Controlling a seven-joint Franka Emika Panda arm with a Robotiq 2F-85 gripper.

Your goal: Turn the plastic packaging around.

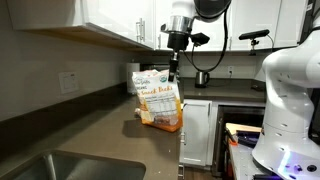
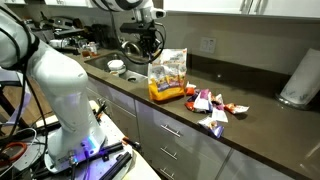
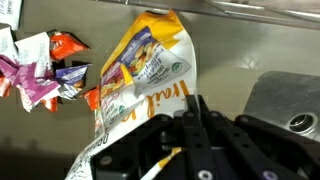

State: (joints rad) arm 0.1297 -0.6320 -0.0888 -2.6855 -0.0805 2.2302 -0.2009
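Hand (image 3: 190,140) clamped on plastic packaging (image 2: 168,76) (upright)

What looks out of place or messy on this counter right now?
Loose candy wrappers lie scattered on the counter beside the upright plastic packaging, a few at the front edge. The gripper is shut at the pouch's top.

Fingers (image 1: 174,70) pinch the plastic packaging (image 1: 158,97) — upright on the countertop (image 1: 90,130).

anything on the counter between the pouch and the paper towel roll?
Yes: a scatter of small candy wrappers lies between the plastic packaging and the paper towel roll, visible in an exterior view.
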